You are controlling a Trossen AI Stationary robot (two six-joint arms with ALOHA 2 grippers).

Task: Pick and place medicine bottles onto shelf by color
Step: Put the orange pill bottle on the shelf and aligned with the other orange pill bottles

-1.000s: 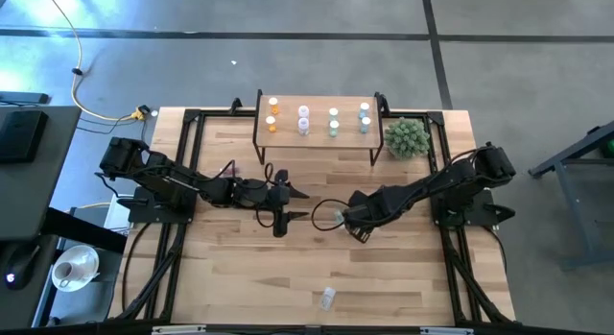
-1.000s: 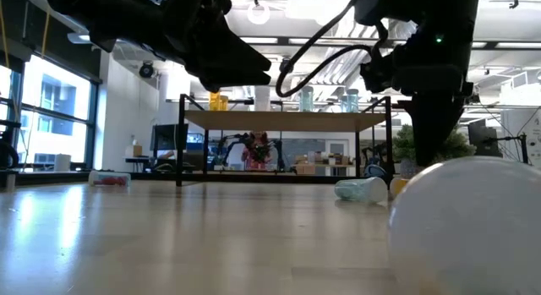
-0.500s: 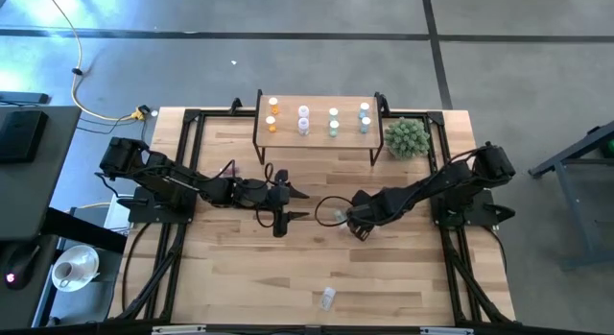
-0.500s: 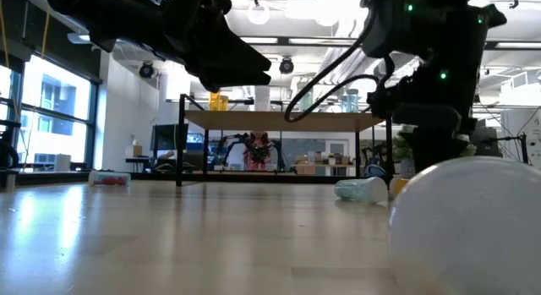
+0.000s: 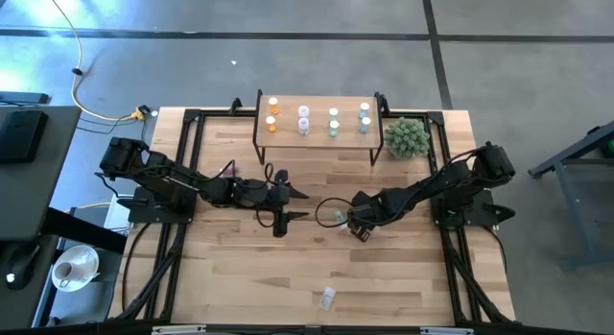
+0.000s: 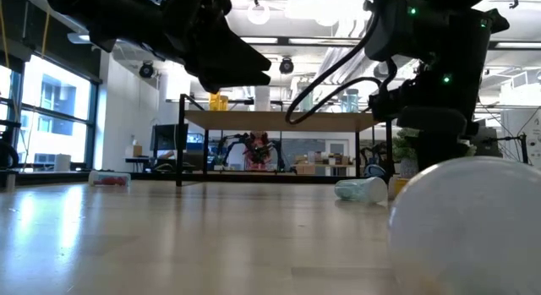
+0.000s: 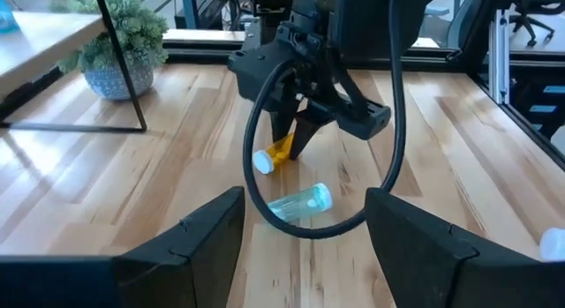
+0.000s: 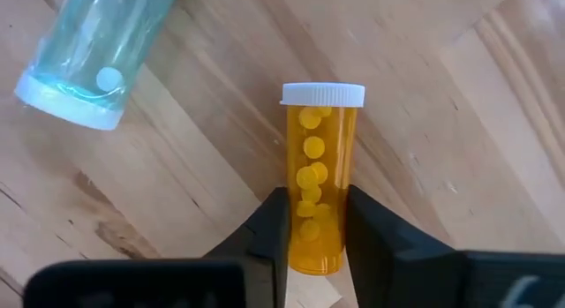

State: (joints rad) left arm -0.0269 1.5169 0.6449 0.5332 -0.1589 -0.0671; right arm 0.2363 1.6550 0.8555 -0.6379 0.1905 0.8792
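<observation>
One orange pill bottle (image 8: 320, 176), light, rigid, slick-walled, lying mid-table beside a green bottle (image 8: 99, 45); right gripper (image 8: 315, 221) clamped across its lower barrel, left gripper (image 7: 303, 221) agape nearby

Mid-desk (image 5: 240, 268) obstacles and clearances. The right claw (image 7: 287, 149) stood closed on an orange bottle (image 8: 320, 180), with a green bottle (image 7: 298, 203) lying just beside it, narrowing passage there. The left claw (image 5: 297, 204), fingers apart, hung near, facing it across a short gap. The shelf (image 5: 317, 133) carried upright bottles in four columns, and the plant (image 5: 407, 136) crowded its right end. The desk's near half lay open save one lone bottle (image 5: 328, 298).
</observation>
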